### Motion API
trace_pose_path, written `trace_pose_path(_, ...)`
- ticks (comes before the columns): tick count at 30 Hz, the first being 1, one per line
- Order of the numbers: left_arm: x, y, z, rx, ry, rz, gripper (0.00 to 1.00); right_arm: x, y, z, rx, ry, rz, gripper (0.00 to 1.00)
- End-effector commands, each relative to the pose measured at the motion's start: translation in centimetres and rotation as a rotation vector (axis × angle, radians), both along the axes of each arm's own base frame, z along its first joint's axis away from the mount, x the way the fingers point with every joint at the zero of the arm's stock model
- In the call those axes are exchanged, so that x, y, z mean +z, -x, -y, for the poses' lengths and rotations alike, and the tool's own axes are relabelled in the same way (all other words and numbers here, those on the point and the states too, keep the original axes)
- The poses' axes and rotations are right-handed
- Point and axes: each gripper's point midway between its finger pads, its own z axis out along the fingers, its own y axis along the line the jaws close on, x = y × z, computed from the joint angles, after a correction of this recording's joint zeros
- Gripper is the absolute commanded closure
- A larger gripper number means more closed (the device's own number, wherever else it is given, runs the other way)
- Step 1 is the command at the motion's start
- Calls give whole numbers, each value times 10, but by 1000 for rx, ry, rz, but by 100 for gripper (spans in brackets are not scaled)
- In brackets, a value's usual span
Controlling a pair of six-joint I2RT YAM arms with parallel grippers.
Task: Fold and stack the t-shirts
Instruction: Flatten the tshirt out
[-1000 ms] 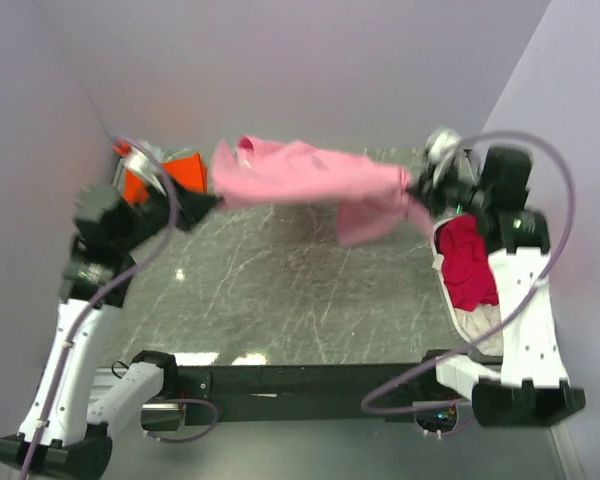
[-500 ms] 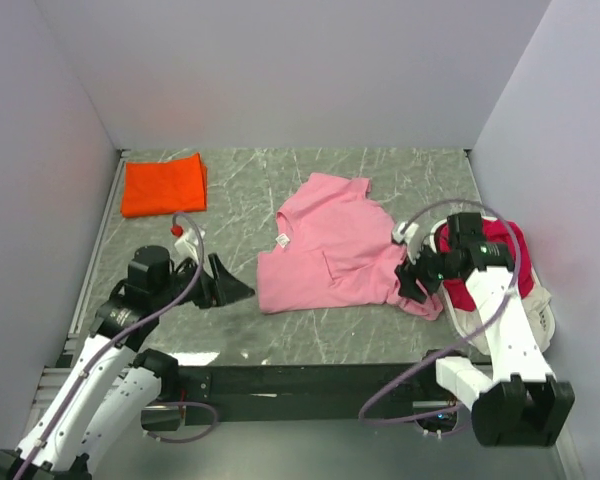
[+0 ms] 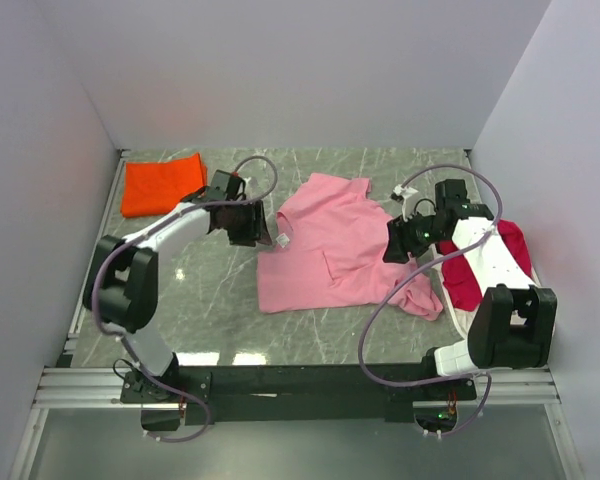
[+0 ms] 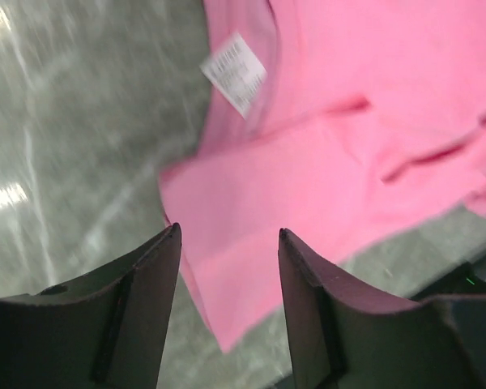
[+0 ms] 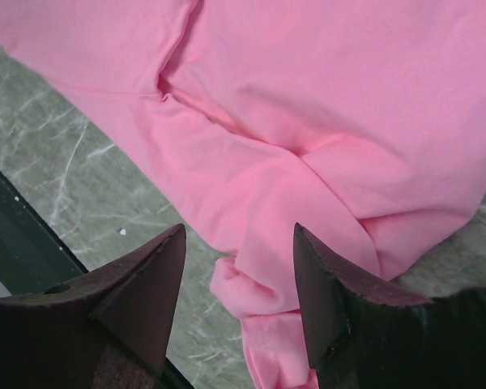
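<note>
- A pink t-shirt [image 3: 330, 250] lies spread, a little rumpled, in the middle of the grey marbled table [image 3: 200, 290], with one arm at each side of it.
- The left gripper [image 3: 263, 232] hangs at the shirt's left edge, beside the white neck label [image 4: 235, 73]. Its jaws stand apart and empty, and the wrist view shows a corner of pink cloth lying below the gap.
- The right gripper [image 3: 395, 245] is poised over the shirt's right side. Its jaws are also parted and hold nothing, with a bunched fold of the pink cloth under them.
- An orange t-shirt [image 3: 162, 185], folded square, sits in the far left corner, well apart from both grippers.
- A crimson t-shirt [image 3: 480, 265] lies heaped at the right edge, partly hidden by the right arm.
</note>
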Motion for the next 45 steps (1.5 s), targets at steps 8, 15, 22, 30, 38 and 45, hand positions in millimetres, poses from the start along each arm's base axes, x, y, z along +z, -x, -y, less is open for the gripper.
trace_pose_path(8, -25, -9, -9, -33, -198, 4, 43, -9, -21, 19, -84, 65, 1, 38)
trace_pose_path(15, -42, -5, 1, -62, -208, -55, 48, -12, -16, 15, -75, 38, -15, 38)
trace_pose_path(22, -54, -5, 2, -60, -231, -81, 62, -12, -12, 12, -66, 24, -21, 39)
trace_pose_path(30, -34, -3, 7, -73, -188, -34, 99, -13, -9, 12, -63, 26, -24, 39)
trace_pose_path(38, -9, 9, 4, -73, -149, 36, 99, -13, -8, 14, -68, 38, -19, 39)
trace_pose_path(45, 53, 63, 13, -183, 61, 143, 99, -9, -6, 25, -71, 101, 2, 39)
